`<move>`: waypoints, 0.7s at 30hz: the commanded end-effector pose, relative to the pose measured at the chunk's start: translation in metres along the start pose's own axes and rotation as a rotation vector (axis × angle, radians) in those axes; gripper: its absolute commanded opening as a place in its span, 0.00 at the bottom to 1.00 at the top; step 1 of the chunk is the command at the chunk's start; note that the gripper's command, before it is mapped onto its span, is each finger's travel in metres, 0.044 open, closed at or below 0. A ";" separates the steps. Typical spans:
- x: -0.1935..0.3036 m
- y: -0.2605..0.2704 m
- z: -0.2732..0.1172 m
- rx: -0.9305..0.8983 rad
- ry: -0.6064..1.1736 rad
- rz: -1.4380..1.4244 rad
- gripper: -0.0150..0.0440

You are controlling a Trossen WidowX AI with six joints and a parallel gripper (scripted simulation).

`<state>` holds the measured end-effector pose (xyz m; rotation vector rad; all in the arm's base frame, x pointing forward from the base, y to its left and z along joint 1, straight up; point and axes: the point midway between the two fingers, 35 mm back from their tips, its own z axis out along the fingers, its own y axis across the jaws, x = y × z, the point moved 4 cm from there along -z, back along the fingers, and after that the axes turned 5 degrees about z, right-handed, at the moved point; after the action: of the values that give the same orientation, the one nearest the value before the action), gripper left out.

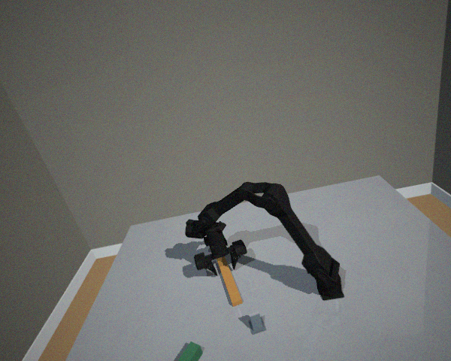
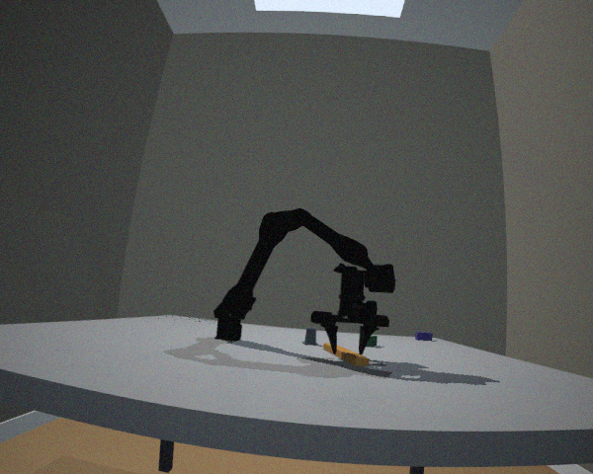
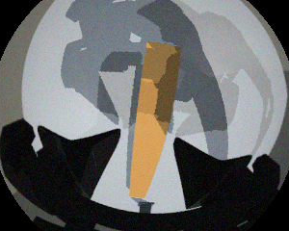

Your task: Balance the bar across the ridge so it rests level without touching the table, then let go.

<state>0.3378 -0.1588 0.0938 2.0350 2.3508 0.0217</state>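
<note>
The orange bar (image 1: pixel 232 291) (image 2: pixel 359 358) (image 3: pixel 145 159) lies flat on the table (image 1: pixel 381 252) (image 2: pixel 108 367). My gripper (image 1: pixel 225 271) (image 2: pixel 348 354) (image 3: pixel 147 137) is open and points down, low over the bar. Its fingers stand on either side of the bar, with a gap on both sides in the wrist view. The small grey ridge (image 1: pixel 257 323) (image 2: pixel 310 337) (image 3: pixel 145 207) stands on the table beyond the bar's far end from the gripper, apart from it. Nothing rests on the ridge.
A green block (image 1: pixel 192 351) (image 2: pixel 373 341) lies on the table past the bar, off to the side of the ridge. A purple block (image 2: pixel 423 336) lies farther off near the table's far edge in the exterior view.
</note>
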 end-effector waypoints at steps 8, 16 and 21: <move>0.000 -0.001 0.004 0.007 -0.001 -0.006 0.79; 0.001 -0.001 0.003 0.004 0.002 0.000 0.65; 0.001 -0.001 0.003 0.004 0.002 0.000 0.47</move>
<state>0.3367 -0.1583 0.0907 2.0379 2.3546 0.0188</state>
